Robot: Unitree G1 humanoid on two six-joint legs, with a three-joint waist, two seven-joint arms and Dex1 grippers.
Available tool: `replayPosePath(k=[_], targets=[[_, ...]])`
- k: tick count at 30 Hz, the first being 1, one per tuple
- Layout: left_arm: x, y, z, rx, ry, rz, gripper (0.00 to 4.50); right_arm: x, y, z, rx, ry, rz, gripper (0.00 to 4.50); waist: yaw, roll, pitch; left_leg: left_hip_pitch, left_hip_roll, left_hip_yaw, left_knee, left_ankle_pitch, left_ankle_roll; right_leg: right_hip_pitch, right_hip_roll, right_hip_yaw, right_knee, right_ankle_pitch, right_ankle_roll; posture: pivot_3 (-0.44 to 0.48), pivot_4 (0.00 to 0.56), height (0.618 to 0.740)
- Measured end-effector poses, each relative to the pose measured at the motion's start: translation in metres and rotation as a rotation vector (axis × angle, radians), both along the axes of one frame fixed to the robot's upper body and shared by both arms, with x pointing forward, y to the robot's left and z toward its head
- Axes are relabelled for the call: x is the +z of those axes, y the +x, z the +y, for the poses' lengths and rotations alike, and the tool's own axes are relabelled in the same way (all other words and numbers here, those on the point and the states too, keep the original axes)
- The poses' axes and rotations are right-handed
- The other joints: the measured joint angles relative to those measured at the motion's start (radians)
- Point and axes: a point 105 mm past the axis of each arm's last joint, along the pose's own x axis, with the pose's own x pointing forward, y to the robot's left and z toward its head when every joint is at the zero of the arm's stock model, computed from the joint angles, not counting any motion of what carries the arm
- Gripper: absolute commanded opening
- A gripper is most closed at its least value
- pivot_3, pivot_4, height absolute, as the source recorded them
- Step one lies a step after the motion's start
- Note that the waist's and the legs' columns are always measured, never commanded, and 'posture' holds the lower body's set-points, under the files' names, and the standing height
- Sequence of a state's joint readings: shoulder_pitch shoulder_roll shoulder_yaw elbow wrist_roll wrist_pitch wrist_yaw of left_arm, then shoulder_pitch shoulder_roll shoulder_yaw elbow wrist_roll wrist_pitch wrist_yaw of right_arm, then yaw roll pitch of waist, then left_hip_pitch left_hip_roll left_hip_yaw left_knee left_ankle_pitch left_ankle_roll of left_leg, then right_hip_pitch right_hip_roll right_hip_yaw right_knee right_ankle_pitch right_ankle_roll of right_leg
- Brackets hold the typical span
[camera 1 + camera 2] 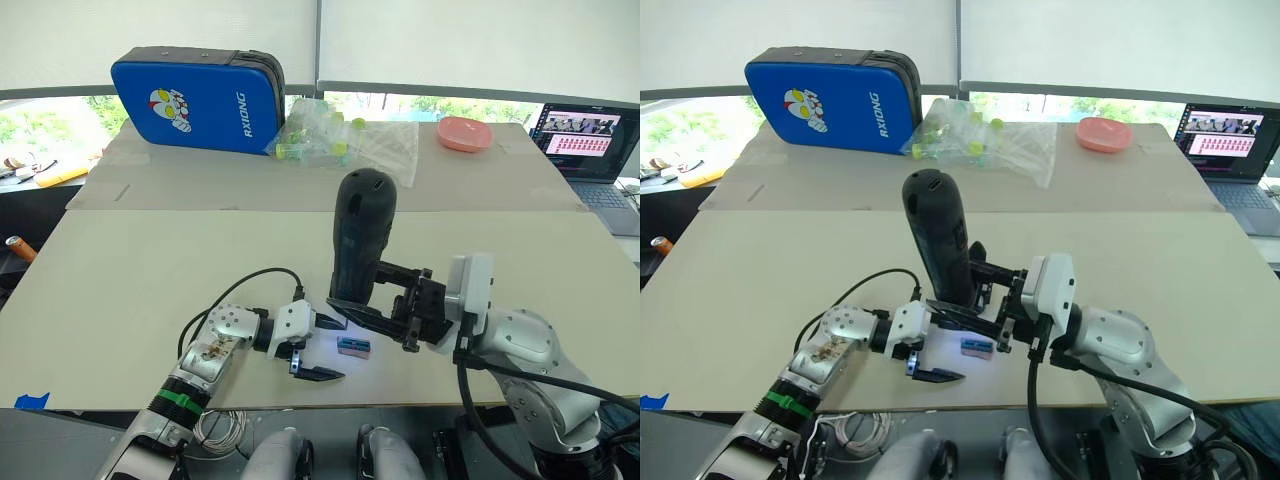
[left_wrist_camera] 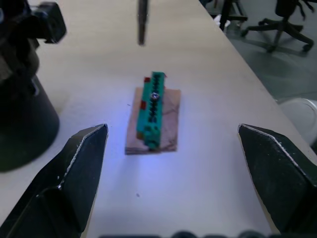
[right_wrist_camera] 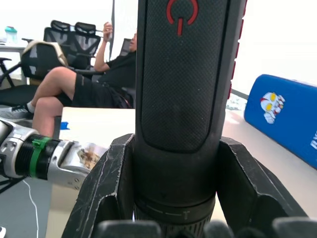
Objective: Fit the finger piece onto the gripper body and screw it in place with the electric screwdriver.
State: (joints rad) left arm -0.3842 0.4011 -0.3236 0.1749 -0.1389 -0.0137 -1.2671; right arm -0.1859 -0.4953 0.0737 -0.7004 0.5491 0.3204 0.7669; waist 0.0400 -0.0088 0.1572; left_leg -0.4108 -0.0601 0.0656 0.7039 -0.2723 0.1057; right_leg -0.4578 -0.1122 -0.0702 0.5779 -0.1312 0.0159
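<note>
My right gripper (image 1: 372,302) is shut on the electric screwdriver (image 1: 364,232), a thick black tool held upright with its rounded end up and a red power mark (image 3: 182,14) on its side. Its thin bit (image 2: 142,22) hangs over the table, and a bluish light falls below it. My left gripper (image 1: 344,350) lies low on the table, open, its fingers (image 2: 74,183) on either side of a tiny green-and-brown block (image 2: 153,111). The finger piece and the gripper body are in view.
At the back of the table are a blue zip case (image 1: 200,100), a clear bag of small tubes (image 1: 330,135) and a pink dish (image 1: 464,133). A laptop (image 1: 590,140) sits far right. A person (image 3: 84,84) sits on a chair beyond the table.
</note>
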Motion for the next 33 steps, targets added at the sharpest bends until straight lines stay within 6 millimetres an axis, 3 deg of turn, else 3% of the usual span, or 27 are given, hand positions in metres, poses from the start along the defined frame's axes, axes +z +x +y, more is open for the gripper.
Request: replayPosePath(k=[33], targets=[[-0.006,-0.001,-0.011,-0.016,-0.025,-0.008,4.45,-0.03,0.009,-0.013,-0.055,-0.041,0.046,1.88,0.002,0.0,0.0,0.007,0.0,0.0,0.001,-0.003,0.004,0.003,0.0,0.001,0.001,0.0,0.0,0.0,0.15,0.74]])
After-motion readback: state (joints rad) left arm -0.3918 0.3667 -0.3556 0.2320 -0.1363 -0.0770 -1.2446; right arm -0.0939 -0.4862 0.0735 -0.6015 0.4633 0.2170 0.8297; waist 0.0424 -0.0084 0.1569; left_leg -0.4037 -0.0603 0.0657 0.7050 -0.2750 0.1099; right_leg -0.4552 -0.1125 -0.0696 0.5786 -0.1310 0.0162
